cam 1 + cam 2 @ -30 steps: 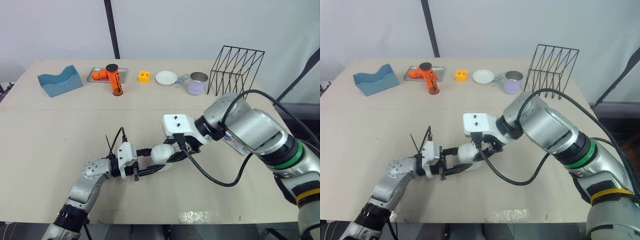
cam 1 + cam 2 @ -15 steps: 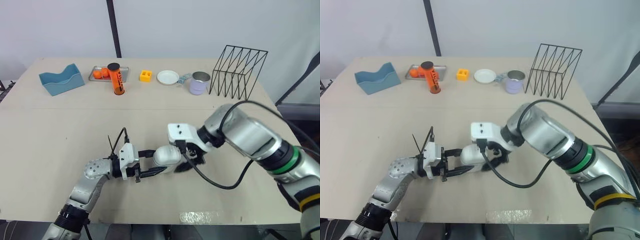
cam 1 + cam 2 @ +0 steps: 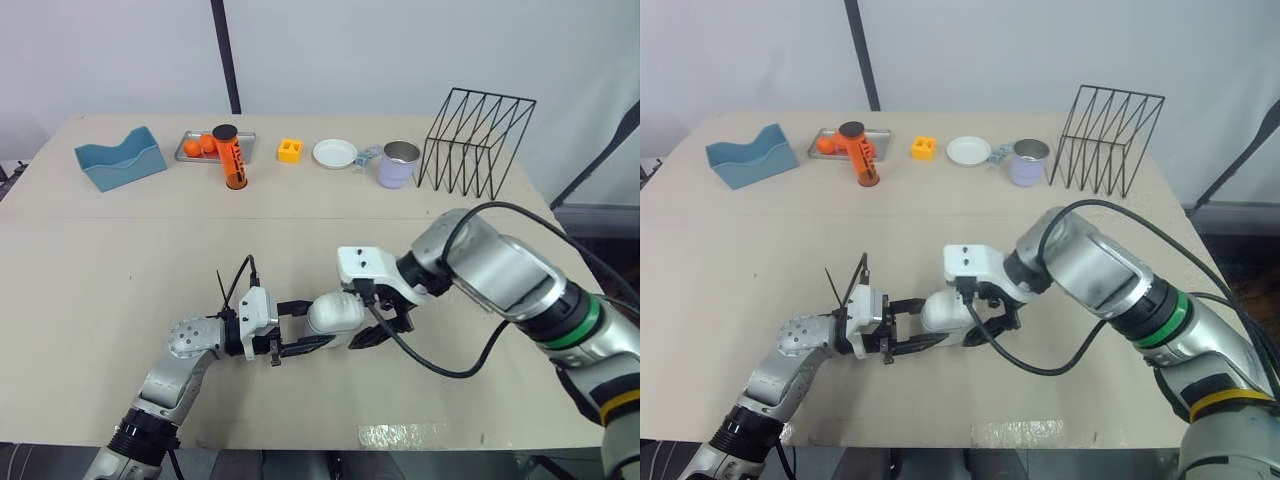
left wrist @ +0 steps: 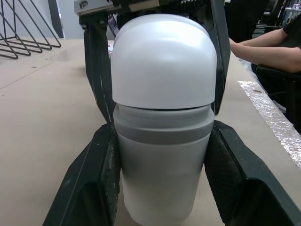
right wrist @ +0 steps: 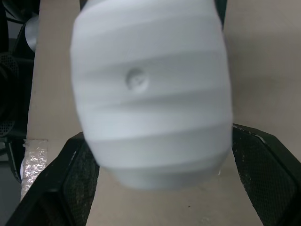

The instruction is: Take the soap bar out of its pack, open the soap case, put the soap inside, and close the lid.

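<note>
The soap case, white domed lid on a grey base, is held upright just above the table in the middle front. My left gripper is shut on it, with its pads pressed against both sides of the grey base. My right gripper comes in from the right at the lid end. Its fingers stand open on either side of the white lid. The lid sits down on the base. The soap and its pack are hidden from me.
Along the far edge stand a blue tray, a metal tray, an orange cylinder, a yellow block, a white plate, a metal cup and a black wire rack. A person's arm rests beyond the table.
My right gripper has spread its fingers around the lid end of the case. The case stays in my left gripper, at about the same spot.
</note>
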Controlling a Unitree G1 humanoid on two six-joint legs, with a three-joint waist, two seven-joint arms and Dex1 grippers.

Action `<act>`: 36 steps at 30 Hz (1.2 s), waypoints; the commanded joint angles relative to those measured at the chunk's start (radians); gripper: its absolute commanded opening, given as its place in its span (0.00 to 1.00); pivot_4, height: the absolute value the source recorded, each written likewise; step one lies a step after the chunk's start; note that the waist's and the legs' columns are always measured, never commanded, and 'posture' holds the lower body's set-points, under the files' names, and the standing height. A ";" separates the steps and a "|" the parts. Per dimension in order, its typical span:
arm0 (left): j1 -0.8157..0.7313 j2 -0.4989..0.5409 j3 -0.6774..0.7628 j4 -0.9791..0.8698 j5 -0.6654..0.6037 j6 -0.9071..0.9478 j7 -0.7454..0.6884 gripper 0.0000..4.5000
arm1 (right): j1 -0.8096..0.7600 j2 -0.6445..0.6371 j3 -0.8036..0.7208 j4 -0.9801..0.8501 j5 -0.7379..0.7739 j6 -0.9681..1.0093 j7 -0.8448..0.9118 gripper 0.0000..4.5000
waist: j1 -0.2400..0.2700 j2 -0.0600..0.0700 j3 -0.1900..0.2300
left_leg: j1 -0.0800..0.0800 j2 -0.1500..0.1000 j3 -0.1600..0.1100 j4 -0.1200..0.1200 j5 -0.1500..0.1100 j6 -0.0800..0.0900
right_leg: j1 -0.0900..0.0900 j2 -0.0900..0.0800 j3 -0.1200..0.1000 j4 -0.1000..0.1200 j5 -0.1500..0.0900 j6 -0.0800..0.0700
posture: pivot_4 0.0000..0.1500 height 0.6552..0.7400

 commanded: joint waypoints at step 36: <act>-0.022 0.027 0.031 -0.002 -0.009 0.007 -0.005 0.45 | 0.444 0.024 -0.664 -0.014 0.366 -0.475 -0.010 0.01 | 0.000 -0.001 0.000 | 0.002 0.000 0.000 0.001 0.000 0.000 | 0.003 0.001 0.000 0.000 0.000 0.000 | 1.00 1.00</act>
